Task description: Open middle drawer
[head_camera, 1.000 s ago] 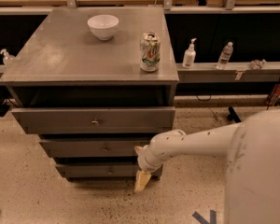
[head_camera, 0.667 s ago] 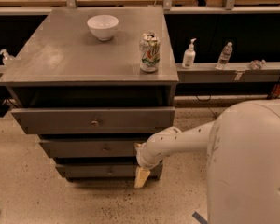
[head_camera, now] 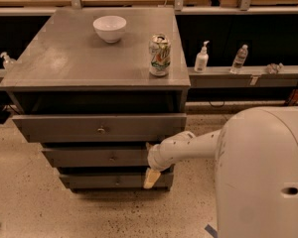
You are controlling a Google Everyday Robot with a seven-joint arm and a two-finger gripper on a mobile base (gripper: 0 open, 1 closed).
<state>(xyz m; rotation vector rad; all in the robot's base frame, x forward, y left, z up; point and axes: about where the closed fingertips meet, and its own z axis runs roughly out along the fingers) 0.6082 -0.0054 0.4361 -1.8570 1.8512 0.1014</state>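
Lower right, filling the corner: white robot body (head_camera: 263,172). Centre-left: grey three-drawer cabinet (head_camera: 54,68) on a speckled floor (head_camera: 20,202).

Drawers, top to bottom:
- top drawer (head_camera: 59,128), tallest front, shiny knob, dark gap above it.
- middle drawer (head_camera: 79,156), second down, set back under the top front, small dull knob (head_camera: 112,157) at centre.
- lowest drawer (head_camera: 89,181), narrowest-looking.

From the body leftward: white arm (head_camera: 193,147), wrist across the right end of the middle drawer front. Gripper (head_camera: 151,176) hanging low there, tan tip over the right end of the lowest drawer front. Spread or pressed together: spread. Contact with the drawer: cannot tell.

On the cabinet top: white bowl (head_camera: 110,28) towards the back, drink can (head_camera: 159,55) near the right front corner, upright. Can print green on pale, text not legible.

On the ledge to the right: white pump bottle (head_camera: 201,58), clear water bottle (head_camera: 239,59). No readable labels.
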